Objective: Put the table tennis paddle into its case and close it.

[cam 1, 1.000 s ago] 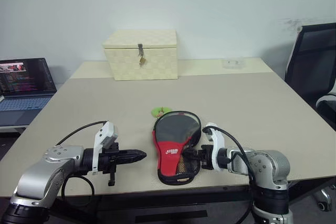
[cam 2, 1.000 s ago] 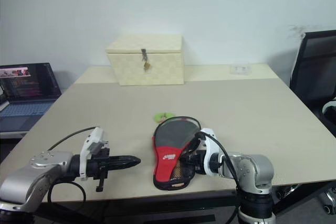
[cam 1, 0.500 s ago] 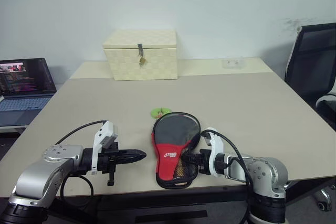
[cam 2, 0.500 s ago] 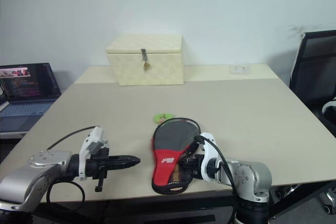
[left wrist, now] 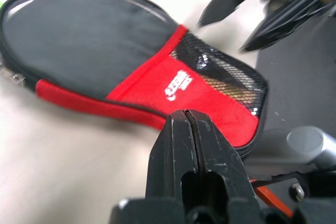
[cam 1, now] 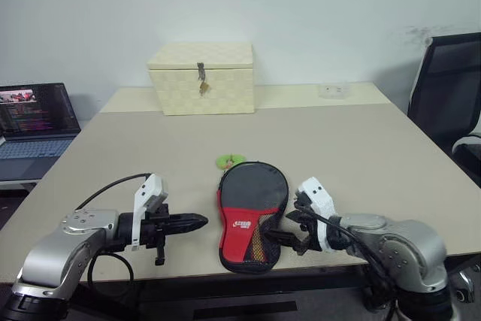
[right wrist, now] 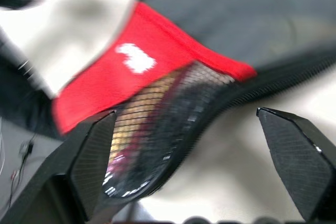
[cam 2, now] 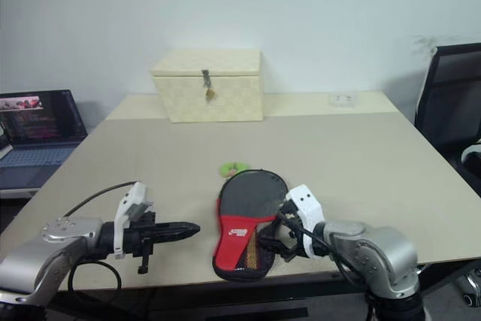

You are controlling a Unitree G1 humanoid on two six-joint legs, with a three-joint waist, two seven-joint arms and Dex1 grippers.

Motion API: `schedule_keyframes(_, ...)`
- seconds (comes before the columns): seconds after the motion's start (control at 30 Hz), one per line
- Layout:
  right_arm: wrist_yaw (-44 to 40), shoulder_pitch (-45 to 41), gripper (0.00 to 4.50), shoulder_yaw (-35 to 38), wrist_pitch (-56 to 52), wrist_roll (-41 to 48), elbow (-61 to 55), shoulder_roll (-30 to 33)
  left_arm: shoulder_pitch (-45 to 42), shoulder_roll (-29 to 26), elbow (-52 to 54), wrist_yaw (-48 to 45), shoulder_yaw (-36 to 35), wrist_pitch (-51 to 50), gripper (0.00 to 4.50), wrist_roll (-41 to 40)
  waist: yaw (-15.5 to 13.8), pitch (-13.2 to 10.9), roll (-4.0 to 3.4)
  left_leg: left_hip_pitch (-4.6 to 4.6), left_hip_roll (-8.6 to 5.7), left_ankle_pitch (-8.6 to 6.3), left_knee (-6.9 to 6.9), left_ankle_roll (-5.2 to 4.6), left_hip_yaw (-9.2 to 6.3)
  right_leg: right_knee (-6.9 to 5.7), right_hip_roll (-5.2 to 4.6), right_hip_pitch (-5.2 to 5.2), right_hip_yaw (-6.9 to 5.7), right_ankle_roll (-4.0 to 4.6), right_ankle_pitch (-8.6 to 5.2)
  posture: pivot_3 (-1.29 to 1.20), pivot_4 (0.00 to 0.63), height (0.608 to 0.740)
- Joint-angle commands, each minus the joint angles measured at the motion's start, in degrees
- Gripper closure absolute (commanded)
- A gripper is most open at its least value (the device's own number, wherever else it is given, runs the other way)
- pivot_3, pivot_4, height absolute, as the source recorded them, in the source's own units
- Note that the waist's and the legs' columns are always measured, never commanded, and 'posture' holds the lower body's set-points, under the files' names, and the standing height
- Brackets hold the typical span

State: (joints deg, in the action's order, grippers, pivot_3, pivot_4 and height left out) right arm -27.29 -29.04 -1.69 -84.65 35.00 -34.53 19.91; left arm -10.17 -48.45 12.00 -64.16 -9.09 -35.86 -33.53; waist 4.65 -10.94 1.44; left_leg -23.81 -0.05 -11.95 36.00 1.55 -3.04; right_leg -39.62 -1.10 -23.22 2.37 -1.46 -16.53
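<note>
The case (cam 1: 251,210) lies flat near the table's front edge, round black end away from me, red panel and mesh pocket toward me. Its green ball tag (cam 1: 229,161) rests just beyond it. Something light brown shows through the mesh (right wrist: 152,98); the table tennis paddle is otherwise hidden. My right gripper (cam 1: 282,225) hovers open at the case's right side by the mesh end, with nothing between its fingers (right wrist: 94,156). Left of the case, my left gripper (cam 1: 200,222) is shut and empty, its tip pointing at the red panel (left wrist: 184,85).
A cream woven box (cam 1: 201,78) with a latch stands at the back of the table (cam 1: 361,148). A small white item (cam 1: 333,90) lies at the back right. A laptop (cam 1: 34,122) sits off to the left and a black office chair (cam 1: 449,88) to the right.
My right gripper has opened, let go of the case's edge and lifted away to the right. The case now lies flatter and slightly further left. The left arm has stayed still.
</note>
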Motion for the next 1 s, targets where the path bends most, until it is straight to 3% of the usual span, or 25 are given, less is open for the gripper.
schedule_keyframes(0.03, -3.76, -3.97, 0.02, 1.63, 5.59, 2.57, 1.23, 0.46, -0.82, 1.25, -1.30, 3.82, -3.41, 0.59, 4.50, -0.28, -0.01, 0.01, 0.02, 0.01, 0.02, 0.00, 0.00, 0.00, 0.00, 0.00, 0.01, 0.01, -0.01, 0.00, 0.00, 0.00, 0.150, 0.740)
schedule_keyframes(0.17, -2.39, -7.66, 0.02, 0.04, 12.21, 0.35, 8.86, -2.52, -1.51, 3.34, -4.09, 9.84, -3.91, 2.76, 4.50, 2.92, -0.09, 0.02, 0.03, 0.00, 0.01, 0.00, 0.02, 0.00, -0.02, 0.02, 0.01, 0.04, -0.01, 0.06, 0.05, 0.00, 0.150, 0.740)
schedule_keyframes(0.27, -2.83, -6.24, 0.00, -6.47, 18.37, -3.11, 13.10, -3.88, -3.22, 5.20, -7.51, 14.80, -4.04, 4.65, 3.88, 5.73, -0.36, 0.02, 0.03, -0.04, -0.03, 0.00, 0.00, 0.00, -0.04, 0.08, -0.03, 0.03, -0.01, 0.14, 0.10, 0.00, 0.150, 0.740)
schedule_keyframes(0.43, -2.29, -5.69, 0.00, -13.29, 27.08, -9.09, 20.03, -6.11, -6.76, 7.29, -12.42, 19.55, -2.76, 6.53, 2.07, 9.34, -0.49, 0.02, 0.04, -0.06, -0.04, 0.00, -0.02, 0.00, -0.05, 0.07, -0.04, 0.01, -0.02, 0.14, 0.11, 0.00, 0.150, 0.740)
schedule_keyframes(0.6, -1.92, -5.09, 0.00, -15.08, 29.92, -11.20, 21.74, -7.66, -12.89, 9.97, -19.43, 23.94, -0.66, 7.79, 0.24, 13.43, -1.38, 0.03, 0.05, -0.06, -0.08, 0.00, 0.01, 0.00, -0.07, 0.06, -0.06, 0.02, -0.07, 0.11, 0.13, 0.00, 0.150, 0.740)
schedule_keyframes(0.63, -1.91, -4.91, 0.00, -15.25, 30.15, -11.49, 21.91, -7.90, -15.01, 10.76, -21.71, 24.63, 0.13, 8.20, 0.04, 14.37, -1.54, 0.04, 0.06, -0.06, -0.09, 0.00, 0.01, 0.00, -0.07, 0.05, -0.06, 0.02, -0.08, 0.11, 0.13, 0.00, 0.150, 0.740)
schedule_keyframes(1.0, -0.72, -4.76, 0.00, -15.70, 31.67, -14.54, 23.43, -9.19, -43.41, 19.22, -59.57, 23.92, 7.59, 18.00, 0.04, 24.10, -2.73, 0.06, 0.12, -0.12, -0.29, 0.00, 0.07, 0.00, -0.07, 0.04, 0.02, 0.02, -0.17, 0.03, 0.16, 0.00, 0.150, 0.740)
